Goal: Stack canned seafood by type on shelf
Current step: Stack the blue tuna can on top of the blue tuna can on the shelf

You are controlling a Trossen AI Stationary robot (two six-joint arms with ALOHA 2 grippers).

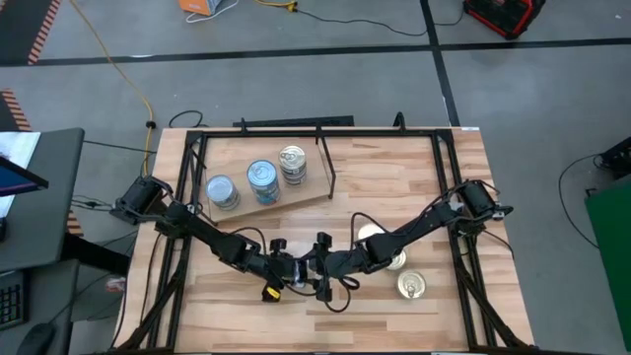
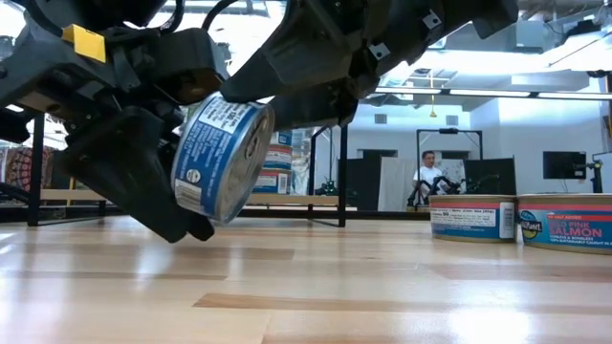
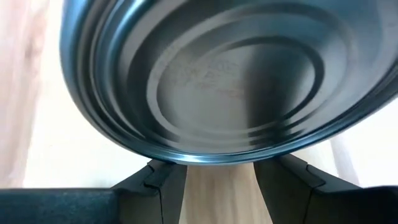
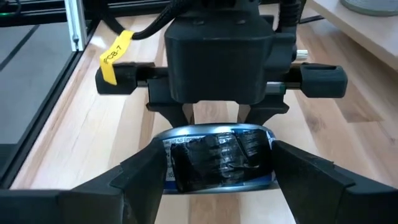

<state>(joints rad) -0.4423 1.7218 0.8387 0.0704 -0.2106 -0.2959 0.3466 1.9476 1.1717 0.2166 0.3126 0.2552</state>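
A blue-labelled tin (image 2: 222,158) with silver ends hangs tilted above the middle of the table, between my two grippers. My right gripper (image 4: 217,180) comes from the table's right and is shut on the tin. My left gripper (image 3: 221,186) comes from the left, slanting down. Its fingers stand apart under the tin's lower rim, and the tin's flat end (image 3: 236,74) hides their tips. The shelf (image 1: 308,195) lies at the far left and carries three tins or stacks of tins (image 1: 261,182) standing on their flat ends. My right gripper pinches the tin's round wall (image 4: 171,163) between its two fingers (image 4: 134,177), one on either side, across its width. The fingers slant down from the table's right. The tin is tilted and clear of the table. My left gripper reaches under the tin's lower rim (image 3: 211,160); whether it touches, I cannot tell.
Three more tins (image 1: 412,286) lie on the table right of centre, near the right arm; the low view shows two of them (image 2: 569,222). A thin black rod (image 1: 326,163) stands upright at the shelf's right edge. A black frame runs along the table's edges.
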